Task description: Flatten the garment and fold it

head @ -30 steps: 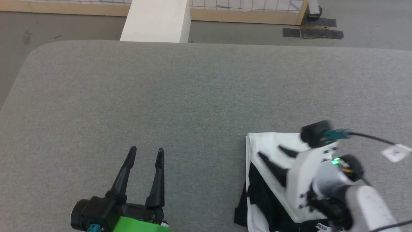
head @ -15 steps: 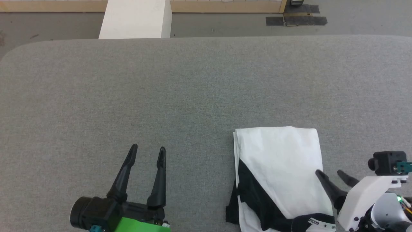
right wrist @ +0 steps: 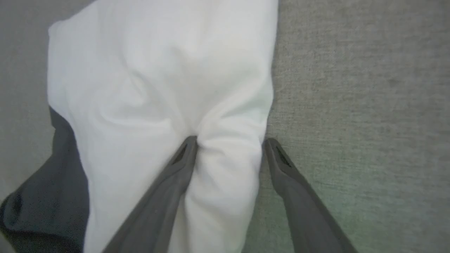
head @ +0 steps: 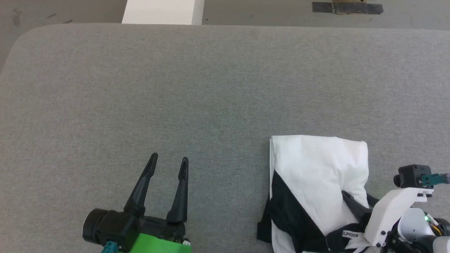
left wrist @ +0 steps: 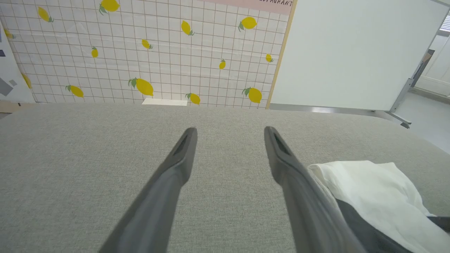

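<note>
The garment (head: 316, 168) lies folded into a white rectangle at the near right of the grey table (head: 211, 88), with a black sleeve and collar trim along its near left side. In the right wrist view my right gripper (right wrist: 230, 140) stands open astride the garment's (right wrist: 158, 70) right edge. One finger presses into the bunched white cloth and the other is on the table beside it. The head view has the same gripper (head: 355, 195) at that near right corner. My left gripper (head: 168, 160) hovers open and empty over bare table, left of the garment (left wrist: 365, 186).
A white block (head: 161, 10) stands on the floor beyond the table's far edge, and black tape (head: 346, 7) marks the floor at the far right. The left wrist view looks across the table to a lemon-print wall (left wrist: 140, 52) and a white board (left wrist: 351, 52).
The head camera has shifted. My right gripper drew back from over the garment to its near right edge, where the cloth now bunches between the fingers. The left gripper stays put.
</note>
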### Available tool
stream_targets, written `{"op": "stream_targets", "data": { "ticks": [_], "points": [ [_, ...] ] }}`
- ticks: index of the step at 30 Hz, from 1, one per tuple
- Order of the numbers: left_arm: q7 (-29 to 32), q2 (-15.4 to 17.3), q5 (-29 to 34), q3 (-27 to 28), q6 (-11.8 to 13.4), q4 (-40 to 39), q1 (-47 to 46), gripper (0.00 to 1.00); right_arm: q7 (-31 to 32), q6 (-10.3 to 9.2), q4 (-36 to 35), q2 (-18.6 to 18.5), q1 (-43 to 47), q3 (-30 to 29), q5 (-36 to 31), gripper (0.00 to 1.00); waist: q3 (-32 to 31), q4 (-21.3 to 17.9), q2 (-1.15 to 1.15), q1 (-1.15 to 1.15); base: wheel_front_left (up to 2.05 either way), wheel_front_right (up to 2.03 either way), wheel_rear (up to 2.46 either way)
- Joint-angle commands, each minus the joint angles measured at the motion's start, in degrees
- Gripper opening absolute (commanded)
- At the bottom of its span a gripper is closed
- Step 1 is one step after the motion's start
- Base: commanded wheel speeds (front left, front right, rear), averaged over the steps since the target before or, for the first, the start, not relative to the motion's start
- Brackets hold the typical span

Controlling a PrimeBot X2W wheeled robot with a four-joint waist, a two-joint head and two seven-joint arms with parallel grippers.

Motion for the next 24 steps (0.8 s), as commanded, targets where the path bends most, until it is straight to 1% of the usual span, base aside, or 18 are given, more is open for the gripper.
{"op": "stream_targets", "data": {
  "ticks": [1, 2, 5, 8, 12, 16, 20, 24],
  "points": [
    [-0.1, 0.4, 0.4, 0.0, -0.4, 0.1, -0.9, 1.0, 1.2, -0.09, 2.6, 0.3, 0.3, 0.3, 0.1, 0.16, 0.0, 0.6, 0.0, 0.0, 0.0, 0.0, 0.0],
    [-0.1, 0.4, 0.6, -0.1, -0.4, 0.0, -1.0, 1.0, 1.2, -0.09, 3.1, 0.4, 0.2, 0.0, -0.1, 0.0, -0.1, 0.7, 0.0, 0.0, 0.0, 0.0, 0.0],
    [0.0, 0.7, 0.9, -0.4, -0.3, -0.1, -1.3, 1.0, -0.4, -0.09, 4.0, 0.4, -0.4, -0.6, -0.9, 0.0, -0.8, 0.8, 0.0, 0.0, 0.0, 0.0, 0.0],
    [0.2, 1.0, 1.2, -0.4, -0.1, -0.4, -1.2, 1.0, -1.8, -0.09, 4.1, 0.4, -1.0, -0.6, -0.5, 0.0, -1.8, 0.1, 0.0, 0.0, 0.0, 0.0, 0.0],
    [0.6, 1.4, 1.1, -0.3, 0.1, -1.0, -0.8, 1.0, -3.3, -0.09, 3.3, 0.4, -2.1, 0.3, -0.8, 0.0, -3.4, -1.8, 0.0, 0.0, 0.0, 0.0, 0.0],
    [1.1, 1.8, 0.8, -0.2, 0.3, -1.4, -0.4, 1.0, -3.5, -0.09, 2.4, -0.1, -3.5, 1.7, -0.8, 0.0, -4.8, -4.7, 0.0, 0.0, 0.0, 0.0, 0.0],
    [1.8, 2.4, 0.8, 0.0, 0.4, -2.0, -0.1, 1.0, -2.6, -0.09, 2.1, -3.2, -5.5, 3.5, 0.1, 0.0, -5.4, -8.4, 0.0, 0.0, 0.0, 0.0, 0.0],
    [2.4, 2.8, 0.9, 0.3, 0.7, -3.0, -0.4, 1.0, -1.2, -0.09, 2.2, -7.4, -8.6, 4.7, 1.4, 0.0, -4.4, -12.4, 0.0, 0.0, 0.0, 0.0, 0.0]
  ]
}}
